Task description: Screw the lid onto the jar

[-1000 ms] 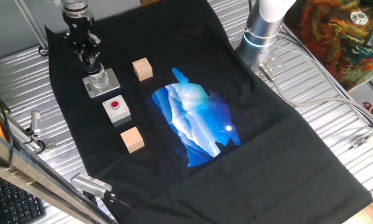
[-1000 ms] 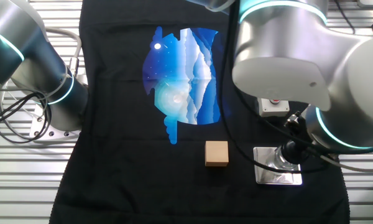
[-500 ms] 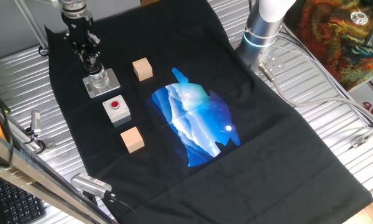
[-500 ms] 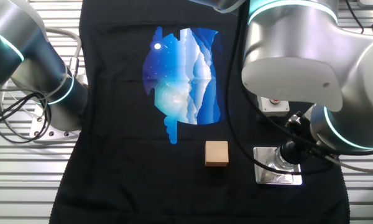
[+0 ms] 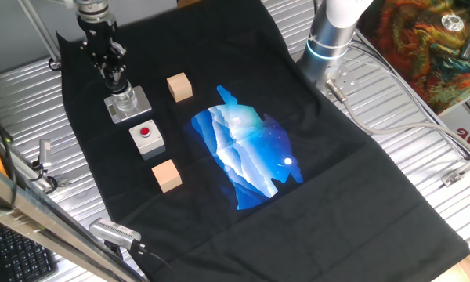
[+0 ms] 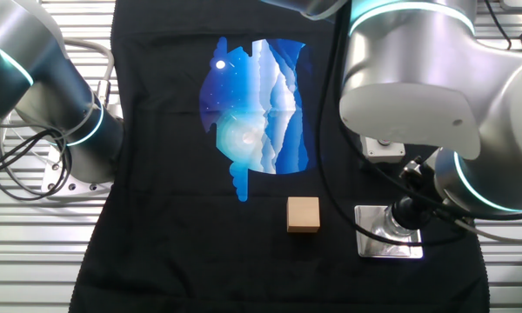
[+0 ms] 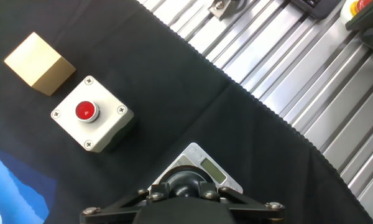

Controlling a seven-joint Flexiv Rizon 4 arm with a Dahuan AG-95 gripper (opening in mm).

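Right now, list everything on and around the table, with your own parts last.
jar: one, clear-whitish, on a silver digital scale, far left of the cloth, under the gripper.
lid: one, black, on top of the jar between the fingers.
button box: one, grey with a red button, just in front of the jar.
wooden cubes: two, tan; one right of the jar, one in front of the button box.
cloth: one, black with a blue picture in the middle, covering the table.
table: ribbed metal, showing around the cloth.
second robot arm: one, silver-white with a lit ring, at the far edge.
gripper: one, black, pointing down onto the lid.
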